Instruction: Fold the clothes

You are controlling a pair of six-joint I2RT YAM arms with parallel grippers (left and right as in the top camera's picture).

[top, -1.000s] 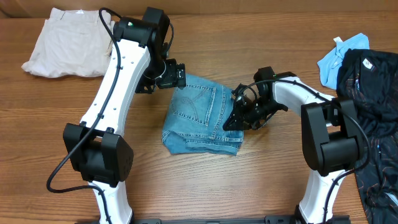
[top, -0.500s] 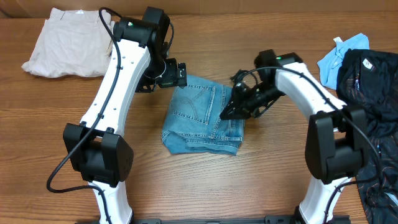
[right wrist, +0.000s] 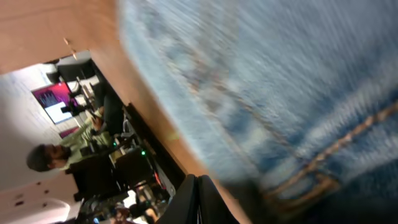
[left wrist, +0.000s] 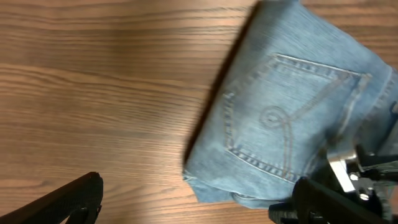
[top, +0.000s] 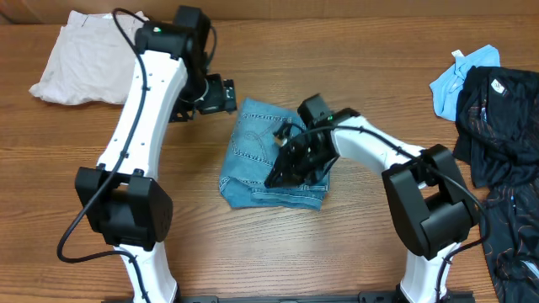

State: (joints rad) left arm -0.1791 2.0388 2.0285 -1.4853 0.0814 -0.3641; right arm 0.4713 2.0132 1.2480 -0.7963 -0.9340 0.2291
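The jeans [top: 253, 160] lie folded into a compact bundle near the middle of the wooden table [top: 337, 252], with a stitched back pocket facing up. They are my reference for everything else.

Right above them is my right gripper [top: 278, 172]. It moves just above the bundle, with its tip close to the bundle's front edge. From that wrist I get the room beyond the table on the left and blurred denim [right wrist: 280, 93] filling the right of the view, a seam running across it and one dark finger [right wrist: 198, 202] at the bottom edge. The fingers are shut.

Just beyond the jeans' far corner, on the left arm's side, hangs my left gripper [top: 221, 94]. It is off the cloth and over bare wood. Its wrist camera looks down on the pocket side of the jeans [left wrist: 292, 124] and the table [left wrist: 93, 93]. The two dark fingers [left wrist: 68, 202] sit at the bottom corners of that view, spread wide and released, with nothing between them.

Well away from the jeans toward the right edge is a heap of black garments [top: 501, 135], with a small bright-blue cloth [top: 461, 76] touching its far side. Far off on the opposite side, at the back left corner, the cream trousers [top: 88, 59] lie folded flat.
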